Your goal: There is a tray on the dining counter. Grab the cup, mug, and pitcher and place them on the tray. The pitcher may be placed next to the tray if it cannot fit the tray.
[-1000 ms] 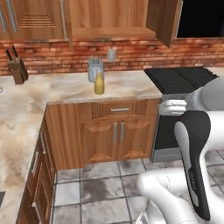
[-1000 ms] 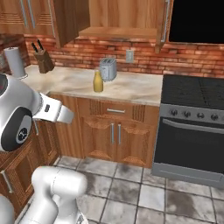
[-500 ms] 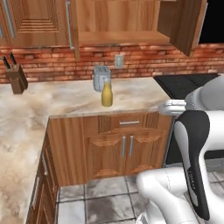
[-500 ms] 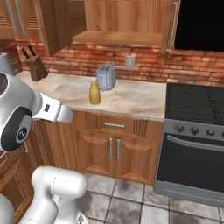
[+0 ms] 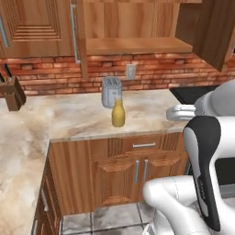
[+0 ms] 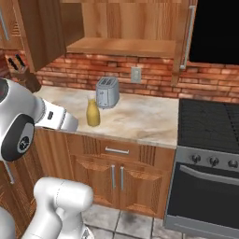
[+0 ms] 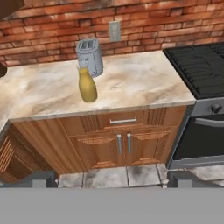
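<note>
Pitcher (image 5: 118, 114) is standing upright on the marbled kitchen counter (image 5: 69, 119), mustard-yellow and bottle-shaped, just in front of the grey toaster (image 5: 110, 91) and close to touching it, a little way back from the near edge. To the right the black stove (image 6: 207, 128) is butting against the counter's end, and far off to the left a knife block (image 5: 13, 93) is sitting against the brick wall (image 6: 154, 84). The arm is hanging back on the floor side of the cabinets, well apart from the bottle, and the gripper (image 7: 112, 178) is looking over the counter with its fingers (image 7: 40, 178) spread wide and nothing between them — released, carrying nothing. By my reckoning the robot is working on the pitcher leg of the job, at the approach stage, with no contact made. What the next move is calling for, I would judge, is closing in on the counter, then reaching over the near edge and bringing the open jaws around the bottle's body or neck — from the front or the side, since the toaster is crowding it from behind and a careless reach could be nudging both.
</note>
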